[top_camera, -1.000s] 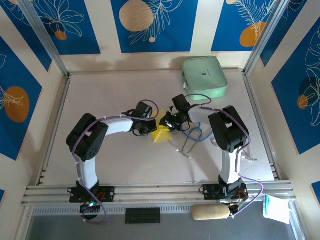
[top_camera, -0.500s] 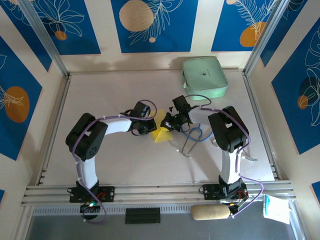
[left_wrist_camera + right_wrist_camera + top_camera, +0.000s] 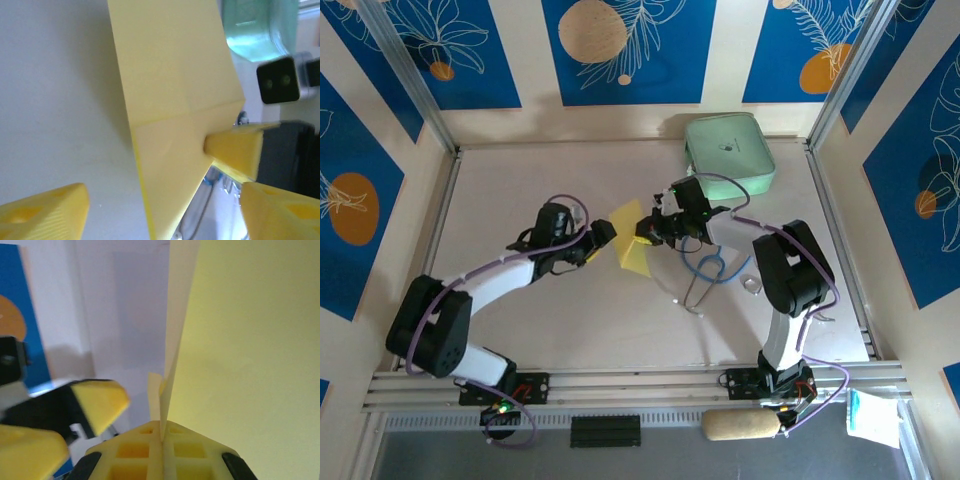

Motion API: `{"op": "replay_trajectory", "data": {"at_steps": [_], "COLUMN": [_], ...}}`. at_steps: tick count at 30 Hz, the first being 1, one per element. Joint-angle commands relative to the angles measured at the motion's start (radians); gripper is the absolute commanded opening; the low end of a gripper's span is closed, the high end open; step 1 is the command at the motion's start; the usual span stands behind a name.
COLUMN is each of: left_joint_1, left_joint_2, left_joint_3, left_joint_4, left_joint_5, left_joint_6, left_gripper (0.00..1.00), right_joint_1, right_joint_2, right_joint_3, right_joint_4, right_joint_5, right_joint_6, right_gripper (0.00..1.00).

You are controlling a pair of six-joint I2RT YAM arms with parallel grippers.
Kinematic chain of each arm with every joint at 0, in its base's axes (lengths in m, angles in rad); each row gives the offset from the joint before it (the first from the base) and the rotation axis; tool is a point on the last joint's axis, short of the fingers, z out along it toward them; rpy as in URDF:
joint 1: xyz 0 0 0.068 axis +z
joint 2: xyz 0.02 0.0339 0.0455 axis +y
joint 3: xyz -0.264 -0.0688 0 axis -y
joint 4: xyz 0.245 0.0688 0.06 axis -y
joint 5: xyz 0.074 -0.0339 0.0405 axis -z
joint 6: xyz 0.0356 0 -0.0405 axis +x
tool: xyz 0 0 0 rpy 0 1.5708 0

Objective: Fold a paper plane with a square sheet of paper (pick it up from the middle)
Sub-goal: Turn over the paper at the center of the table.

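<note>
Paper sheet (image 3: 631,245) folded, over pale table (image 3: 570,320); blue floral walls (image 3: 670,70)

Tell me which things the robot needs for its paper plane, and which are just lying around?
For the job:
paper, partly folded
right tool, pinching the paper
left tool, open beside it

Just lying around:
green case at the back
blue stethoscope near the paper
</note>
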Motion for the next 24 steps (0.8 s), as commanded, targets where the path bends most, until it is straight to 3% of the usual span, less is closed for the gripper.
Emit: {"op": "replay_trajectory", "data": {"at_steps": [1,7,12,24], "left_joint_1": [-0.01,-0.031,-0.043,-0.047], "left_joint_2": [-0.051,-0.048,-0.01,0.072], "left_joint_3": [-0.093,-0.152,-0.121,-0.114], "left_joint_4": [0.205,0.407,0.423,0.566], "left_joint_5": [0.062,0.096,0.114,0.155], "left_joint_6": [-0.126,-0.212,-0.216,-0.288], "left_gripper": [0.88,0.93,0.9,0.58], "right_joint_1": [-0.013,-0.016,-0.022,-0.03], "right_joint_2": [-0.031,-0.042,-0.048,-0.038], "right_joint_3": [0.014,0.031,0.026,0.013], "right_joint_4": [0.058,0.091,0.131,0.163], "right_joint_5": [-0.114,-0.165,-0.191,-0.221], "right_joint_6": [0.061,0.109,0.15,0.177], "right_gripper": [0.05,0.06,0.06,0.06]}}
